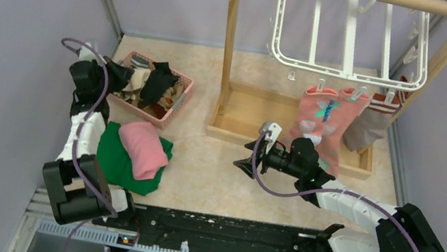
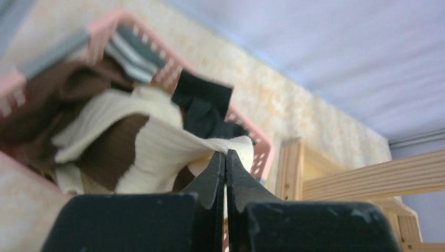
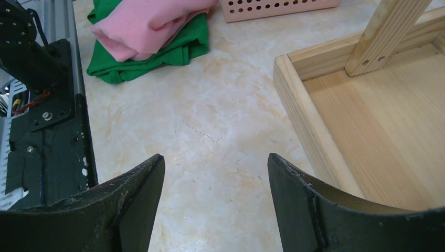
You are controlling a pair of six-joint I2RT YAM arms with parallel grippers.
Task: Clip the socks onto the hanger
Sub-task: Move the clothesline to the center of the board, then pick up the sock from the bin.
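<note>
Beige tabletop (image 2: 294,100) beyond, left gripper (image 2: 225,157) pinches cream-brown sock (image 2: 157,142) (broad stripes).

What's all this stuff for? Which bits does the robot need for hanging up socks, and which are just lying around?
In the job: white hanger; pink sock and grey sock clipped to it; brown-cream sock pinched in the left gripper; dark sock waiting in the basket.
Lying about: green cloth; pink cloth on top of it; the wooden stand merely carries the hanger.
</note>
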